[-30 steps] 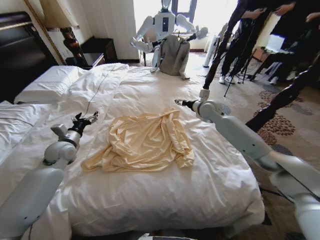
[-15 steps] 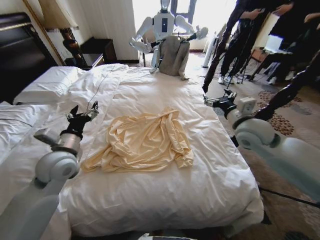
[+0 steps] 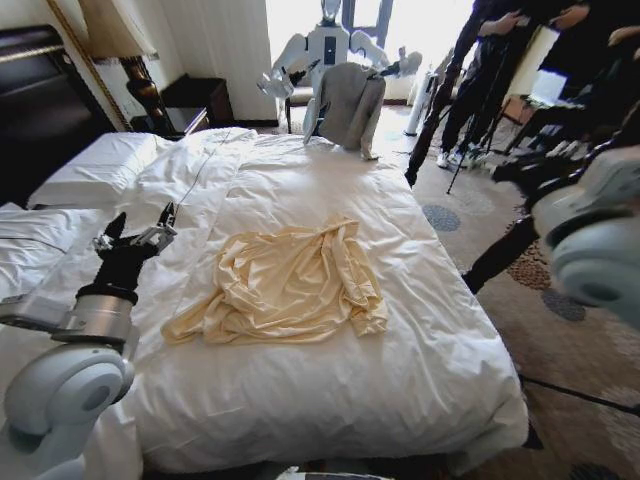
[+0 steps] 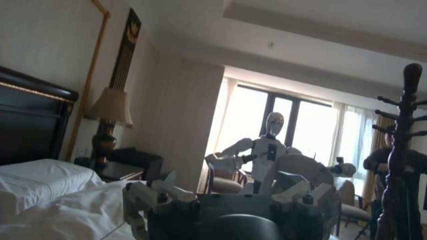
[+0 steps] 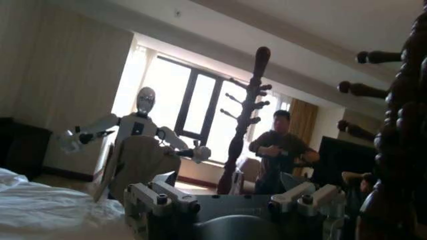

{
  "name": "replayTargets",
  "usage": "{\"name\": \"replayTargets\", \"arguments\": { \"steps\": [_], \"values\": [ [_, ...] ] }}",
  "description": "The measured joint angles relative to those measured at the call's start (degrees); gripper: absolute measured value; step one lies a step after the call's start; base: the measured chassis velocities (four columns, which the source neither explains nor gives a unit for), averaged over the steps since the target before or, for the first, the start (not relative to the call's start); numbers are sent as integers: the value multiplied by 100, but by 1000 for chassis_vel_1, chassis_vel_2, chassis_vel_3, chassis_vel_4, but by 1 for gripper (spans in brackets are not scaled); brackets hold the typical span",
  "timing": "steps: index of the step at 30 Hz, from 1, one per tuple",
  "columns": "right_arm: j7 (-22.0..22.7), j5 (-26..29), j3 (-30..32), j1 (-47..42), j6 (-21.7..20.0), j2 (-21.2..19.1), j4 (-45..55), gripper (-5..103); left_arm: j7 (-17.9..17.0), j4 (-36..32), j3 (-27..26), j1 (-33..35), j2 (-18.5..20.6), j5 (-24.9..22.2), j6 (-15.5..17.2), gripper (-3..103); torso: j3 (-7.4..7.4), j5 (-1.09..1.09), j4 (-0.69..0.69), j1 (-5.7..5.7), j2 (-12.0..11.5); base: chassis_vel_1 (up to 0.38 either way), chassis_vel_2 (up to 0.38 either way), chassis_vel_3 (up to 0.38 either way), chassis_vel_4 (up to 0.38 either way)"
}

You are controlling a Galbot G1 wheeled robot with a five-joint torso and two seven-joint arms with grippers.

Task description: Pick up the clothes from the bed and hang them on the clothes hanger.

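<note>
Clothes (image 3: pixel 290 285) are seen as pale cream-yellow, plain. Bed (image 3: pixel 330 190) is covered w/ white duvet; headboard (image 3: pixel 40 100) is dark, nearly black. Carpet (image 3: pixel 560 330) is patterned beige w/ dark round motifs. Left pincer (image 3: pixel 135 240) is coloured black, w/ silver-grey arm.

Place: a hotel-style bedroom
Bed (image 3: pixel 330 400): white duvet, pillows, dark headboard (image 3: pixel 30 110) — beyond the left end effector (image 3: pixel 140 232)
Lamp (image 3: pixel 115 30): on a nightstand — by the headboard
</note>
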Motion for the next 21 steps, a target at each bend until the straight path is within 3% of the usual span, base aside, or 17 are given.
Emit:
{"name": "replayTargets", "arguments": {
  "steps": [3,5,7,10,15,21],
  "values": [
    [44,-2,-5,399,-361,-464,-411,100,9,-12,110,-5,-42,75,1,100,-1,5,-1,-3,1,0,0,0,0],
    [68,-10,3,479,-465,-556,-510,100,12,-17,141,-12,-48,82,0,100,-1,7,-1,-3,0,0,0,0,0],
    [60,-278,12,623,-820,-807,-773,100,14,-19,257,-64,-62,100,3,100,0,5,-1,-1,0,0,0,0,0],
    [-68,-495,-41,670,-968,-996,-950,100,15,-8,336,-117,-68,112,5,100,0,3,1,-1,0,0,0,0,0],
    [-253,-570,-194,699,-1006,-1178,-1632,100,18,39,483,-200,-70,145,8,100,-1,4,-1,-3,0,0,0,0,0],
    [-418,-419,-323,614,-914,-1130,-2383,100,24,80,638,-262,-77,229,5,100,0,5,0,-1,0,0,0,0,0]
  ]
}}
